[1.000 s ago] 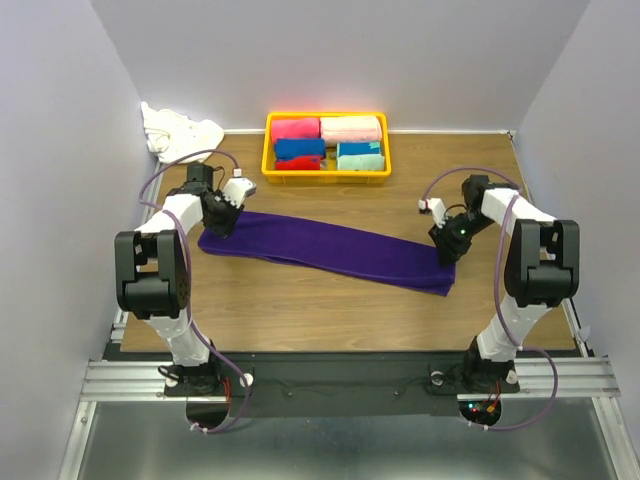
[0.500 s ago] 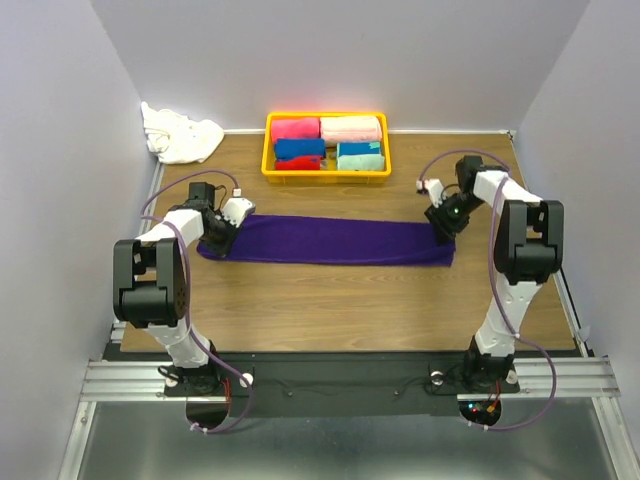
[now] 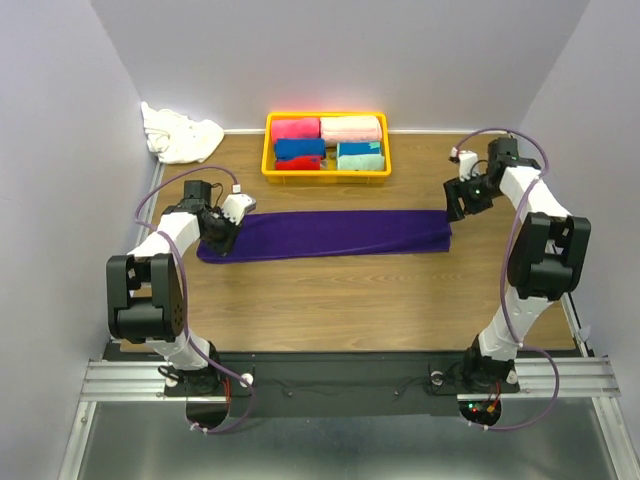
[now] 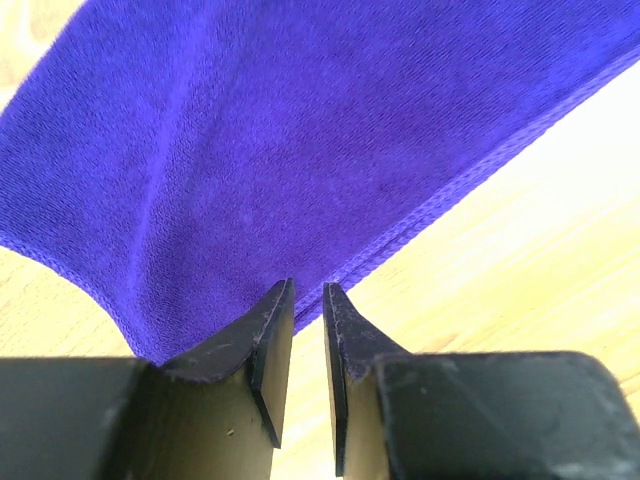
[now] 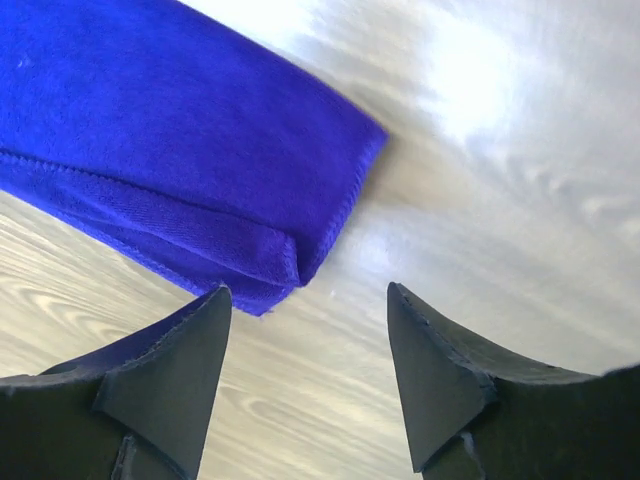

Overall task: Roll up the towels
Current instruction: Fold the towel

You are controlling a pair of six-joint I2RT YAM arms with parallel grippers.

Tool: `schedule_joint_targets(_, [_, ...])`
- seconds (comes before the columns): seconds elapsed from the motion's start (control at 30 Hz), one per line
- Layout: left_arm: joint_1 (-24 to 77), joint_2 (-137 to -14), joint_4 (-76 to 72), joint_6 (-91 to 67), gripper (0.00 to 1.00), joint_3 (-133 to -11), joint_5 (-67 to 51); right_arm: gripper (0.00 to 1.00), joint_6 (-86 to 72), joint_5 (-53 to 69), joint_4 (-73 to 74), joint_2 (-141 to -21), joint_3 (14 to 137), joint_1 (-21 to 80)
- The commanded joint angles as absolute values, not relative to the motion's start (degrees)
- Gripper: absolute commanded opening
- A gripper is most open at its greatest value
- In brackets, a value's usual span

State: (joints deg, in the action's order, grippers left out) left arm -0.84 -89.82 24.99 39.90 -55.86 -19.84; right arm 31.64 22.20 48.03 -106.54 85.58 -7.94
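Note:
A long purple towel (image 3: 330,233) lies flat and stretched out across the middle of the wooden table. My left gripper (image 3: 215,238) sits low at its left end. In the left wrist view the jaws (image 4: 308,285) stand a narrow gap apart with bare wood showing between them, and the towel's hemmed edge (image 4: 300,130) lies right at their tips. My right gripper (image 3: 458,203) is just past the towel's right end, wide open and empty. In the right wrist view (image 5: 307,288) the folded towel corner (image 5: 150,130) lies beyond the left finger.
A yellow basket (image 3: 265,145) at the back middle holds several rolled towels in red, pink, blue and teal. A crumpled white cloth (image 3: 180,135) lies in the back left corner. Grey walls close in the table's left, right and back sides.
The towel was pulled from a diagonal into a straight flat strip. My right gripper has let go of the right end and moved back and to the right. The left gripper barely moved.

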Motion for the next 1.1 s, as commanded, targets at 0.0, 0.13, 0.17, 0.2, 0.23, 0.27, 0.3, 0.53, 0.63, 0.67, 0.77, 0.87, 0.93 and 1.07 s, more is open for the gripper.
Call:
schedule_joint_targets(0.0, [-0.7,-86.8,25.0,38.6,0.30,-57.5,-22.7,0.68,21.2,27.3,51.8,-110.8,86.0,-10.2])
schedule_joint_targets(0.13, [-0.7,-86.7,24.9,38.0,0.30,-57.7,-22.8,0.66,17.7,30.8,51.6,-115.0,87.3,-11.6])
schedule_joint_targets(0.17, [-0.7,-86.7,24.9,38.1,0.30,-57.6,-22.8,0.65,17.2,31.8,51.5,-115.4,88.0,-11.6])
schedule_joint_targets(0.2, [-0.8,-86.6,24.8,38.1,0.30,-57.5,-22.8,0.65,16.9,32.2,51.4,-115.7,88.1,-11.6])
schedule_joint_targets(0.23, [-0.7,-86.6,24.8,38.1,0.30,-57.2,-22.6,0.65,16.8,32.2,51.5,-115.7,88.0,-11.6])
schedule_joint_targets(0.27, [-0.7,-86.5,24.6,38.5,0.30,-57.1,-22.4,0.65,16.9,32.1,51.5,-115.6,87.4,-11.7])
schedule_joint_targets(0.3, [-0.7,-86.5,24.5,38.5,0.30,-57.0,-22.3,0.66,17.7,31.6,51.6,-115.1,86.7,-11.6])
schedule_joint_targets(0.53, [-0.7,-87.5,24.0,38.5,0.30,-56.9,-22.2,0.65,25.0,20.9,52.0,-110.2,79.5,-11.7])
schedule_joint_targets(0.63, [-0.7,-87.4,23.7,38.8,0.30,-57.0,-22.2,0.59,26.7,19.3,52.6,-109.7,78.9,-11.7])
schedule_joint_targets(0.67, [-0.7,-87.4,23.7,38.8,0.30,-57.0,-22.1,0.57,26.9,19.4,52.7,-109.6,78.9,-11.8])
schedule_joint_targets(0.77, [-0.7,-87.2,23.9,39.4,0.30,-57.2,-21.4,0.52,27.9,19.9,54.0,-110.0,79.4,-11.6])
schedule_joint_targets(0.87, [-0.7,-87.0,24.0,39.8,0.30,-57.1,-21.2,0.53,27.8,22.8,54.6,-108.0,80.2,-12.3])
schedule_joint_targets(0.93, [-0.7,-87.2,24.1,39.7,0.30,-57.0,-21.3,0.52,26.5,26.4,54.9,-107.3,82.0,-12.3])
schedule_joint_targets(1.07, [-0.8,-87.6,23.7,39.4,0.30,-56.9,-21.7,0.35,23.0,34.4,54.5,-106.4,86.0,-11.9])
